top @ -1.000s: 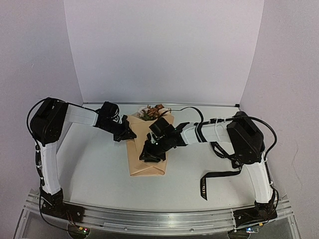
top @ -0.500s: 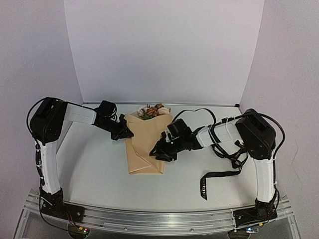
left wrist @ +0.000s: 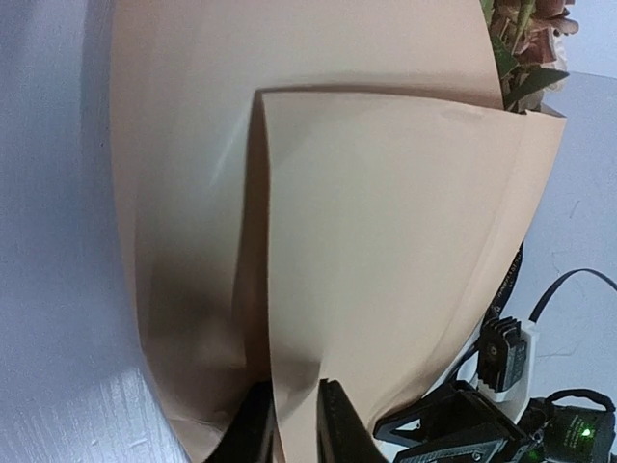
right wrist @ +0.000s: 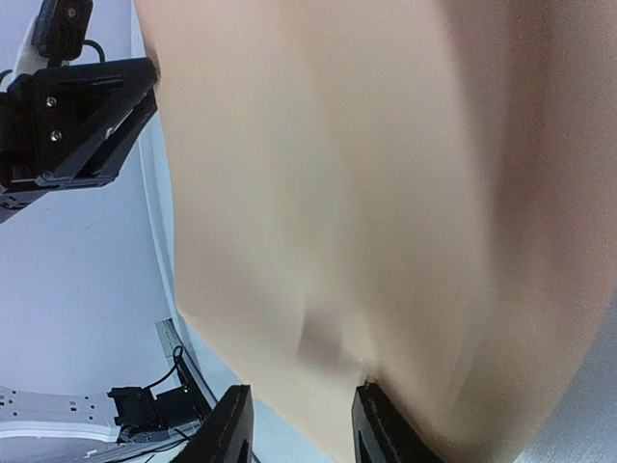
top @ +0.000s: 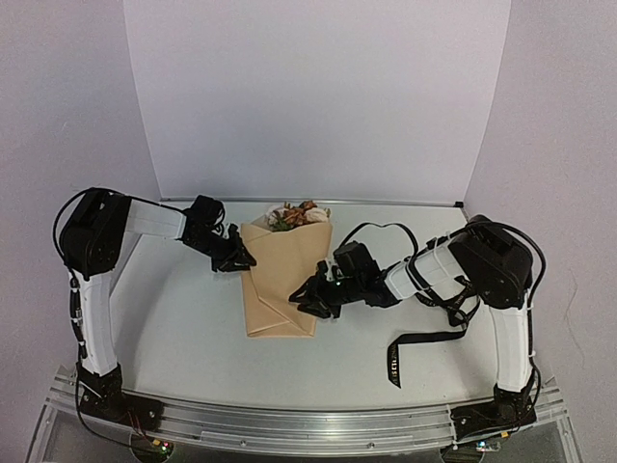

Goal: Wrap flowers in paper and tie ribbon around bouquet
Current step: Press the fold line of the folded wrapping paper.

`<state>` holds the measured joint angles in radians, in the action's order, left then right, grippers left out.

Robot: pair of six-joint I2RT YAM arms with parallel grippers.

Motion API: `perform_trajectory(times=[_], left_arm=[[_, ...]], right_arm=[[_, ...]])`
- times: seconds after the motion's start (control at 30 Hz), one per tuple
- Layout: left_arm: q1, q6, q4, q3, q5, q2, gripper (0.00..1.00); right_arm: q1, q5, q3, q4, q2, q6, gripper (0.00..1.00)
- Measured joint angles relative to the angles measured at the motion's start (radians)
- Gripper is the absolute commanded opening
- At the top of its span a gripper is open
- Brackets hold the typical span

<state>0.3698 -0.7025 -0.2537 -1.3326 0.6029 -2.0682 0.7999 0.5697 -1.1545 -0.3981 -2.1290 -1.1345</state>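
Bare table (top: 183, 328) lies left of the bouquet (top: 281, 280); the ribbon (top: 424, 338) crosses the right side.

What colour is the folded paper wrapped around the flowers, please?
The folded kraft paper sheet is plain peach-tan, unprinted; the left wrist view shows it best.

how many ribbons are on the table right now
1. The ribbon lies loose on the table, right of the bouquet and not touching it. Another could be hidden under the bouquet, but none shows.
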Motion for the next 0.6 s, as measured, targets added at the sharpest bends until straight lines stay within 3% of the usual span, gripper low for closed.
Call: perform_trajectory(times=[0.07,0.23,0.47,0.6], left_arm=[[0.0,0.004,-0.016,-0.009,-0.008,0.014,0.35],[0.007,0.005,-0.058,-0.015,-0.043,0.117,0.37],[0.104,-0.032,-0.03,-0.004,-0.051,0.254,0.22],[0.176,-0.108,0.068,0.109,-0.014,0.245,0.17]], right_arm=[[0.0,0.0,0.001,-0.008,-0.003,-0.01,0.38],[0.0,0.002,0.001,-0.026,-0.012,-0.029,0.38],[0.0,0.004,0.002,-0.034,-0.015,-0.042,0.38],[0.0,0.003,0.005,-0.04,-0.015,-0.045,0.38]])
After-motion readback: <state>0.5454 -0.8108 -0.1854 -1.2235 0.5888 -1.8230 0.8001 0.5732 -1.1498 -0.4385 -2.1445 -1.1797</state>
